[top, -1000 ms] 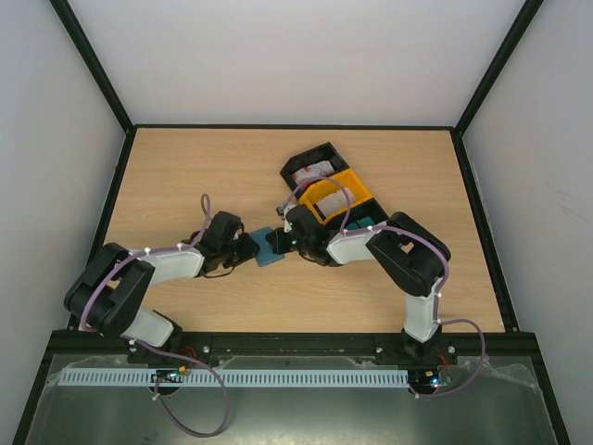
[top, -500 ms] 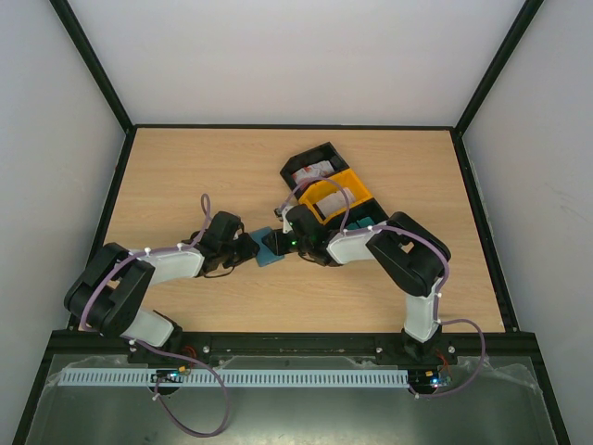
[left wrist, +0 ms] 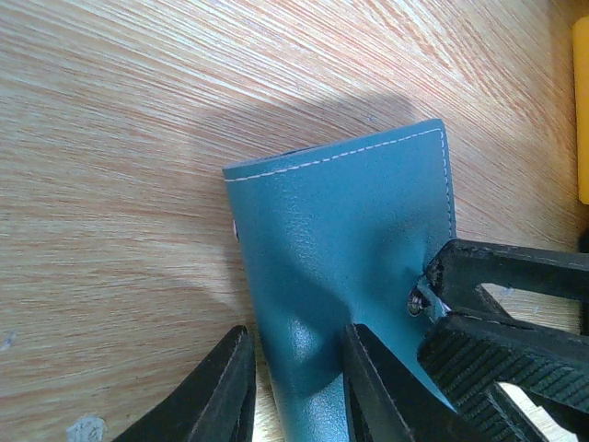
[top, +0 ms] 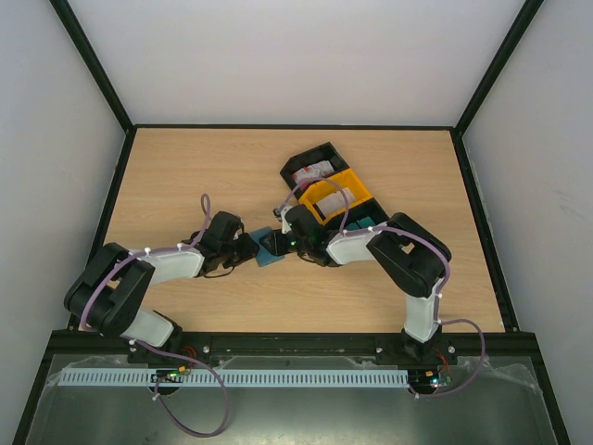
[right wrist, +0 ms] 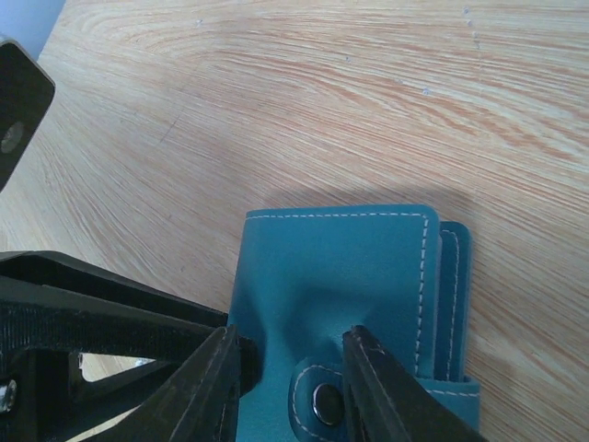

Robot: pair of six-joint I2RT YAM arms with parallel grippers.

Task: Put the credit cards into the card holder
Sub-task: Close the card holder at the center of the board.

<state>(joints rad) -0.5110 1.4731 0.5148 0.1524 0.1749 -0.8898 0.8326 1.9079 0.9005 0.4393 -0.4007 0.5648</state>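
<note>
The card holder [top: 267, 250] sits right between my two grippers, low on the table [top: 185, 176]. My left gripper [left wrist: 294, 396] has one edge of it pinched between the jaws. My right gripper [right wrist: 290, 387] comes in from the opposite side and holds its open jaws around the clasp edge, so the two sets of jaws almost meet over it. Behind my right gripper, just beside its wrist, stands a row of bins [top: 355, 183]. The credit cards [top: 313, 171] lie inside them, well apart from my left jaws.

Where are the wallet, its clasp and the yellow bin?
wallet [left wrist: 340, 239]: left wrist view, middle of its teal cover.
clasp [right wrist: 324, 402]: right wrist view, its round snap.
yellow bin [top: 352, 179]: top view, its far rim.
</note>
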